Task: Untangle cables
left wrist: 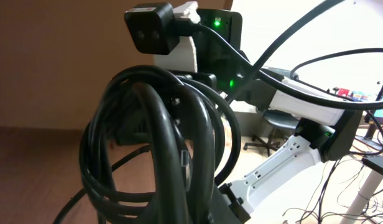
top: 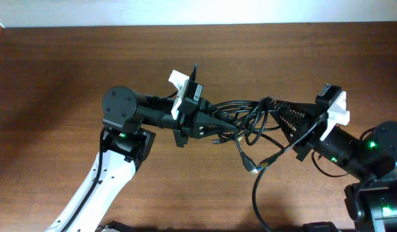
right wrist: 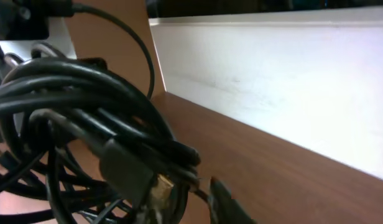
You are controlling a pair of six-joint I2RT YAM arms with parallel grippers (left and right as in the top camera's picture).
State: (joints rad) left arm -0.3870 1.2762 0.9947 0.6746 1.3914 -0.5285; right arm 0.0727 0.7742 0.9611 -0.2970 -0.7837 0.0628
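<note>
Several glossy black cables [top: 255, 117] — looped, tangled — over woodgrain table [top: 57, 96]

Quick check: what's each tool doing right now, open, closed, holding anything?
Left tool: closed, gripping the bundle of cables.
Right tool: at the same bundle; cannot tell whether it is open or closed.

The cables [top: 250, 122] bunch over the tabletop's [top: 69, 64] middle, with the left end effector [top: 225, 129] at their 9 o'clock and the right end effector [top: 274, 107] at 3. Loose ends [top: 253, 169] trail toward 6.
</note>
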